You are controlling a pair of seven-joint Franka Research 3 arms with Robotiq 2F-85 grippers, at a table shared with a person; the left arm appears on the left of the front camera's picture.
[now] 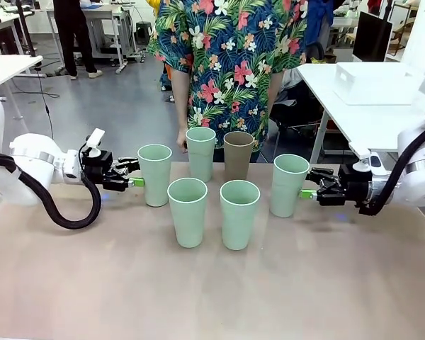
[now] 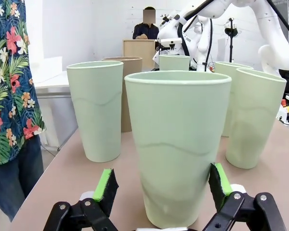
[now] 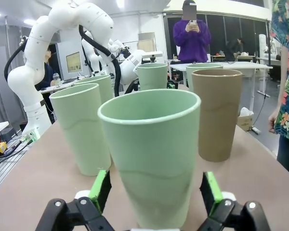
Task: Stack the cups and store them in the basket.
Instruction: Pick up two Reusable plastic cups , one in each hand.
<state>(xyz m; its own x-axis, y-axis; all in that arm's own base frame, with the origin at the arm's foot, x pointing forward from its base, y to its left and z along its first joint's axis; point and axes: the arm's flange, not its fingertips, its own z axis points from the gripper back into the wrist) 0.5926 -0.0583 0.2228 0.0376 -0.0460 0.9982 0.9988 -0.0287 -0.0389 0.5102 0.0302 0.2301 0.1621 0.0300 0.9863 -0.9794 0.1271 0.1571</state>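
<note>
Six cups stand upright on the tan table [image 1: 92,283]. My left gripper [image 1: 134,173] is open around the base of the leftmost mint cup [image 1: 154,175]; in the left wrist view that cup [image 2: 178,144] stands between the green pads [image 2: 106,190], and a gap shows on the left side. My right gripper [image 1: 310,183] is open around the rightmost mint cup [image 1: 289,185], seen close up [image 3: 151,154] in the right wrist view with gaps on both sides. Between them stand a back mint cup [image 1: 200,154], the brown cup [image 1: 238,156] and two front mint cups [image 1: 187,212] [image 1: 239,214]. The white basket [image 1: 374,83] sits on a side table at the far right.
A person in a floral shirt [image 1: 230,57] stands at the table's far edge behind the cups, one hand [image 1: 182,138] hanging near the back mint cup. The white side table [image 1: 354,117] stands at the back right, apart from my table. The near half of my table is bare.
</note>
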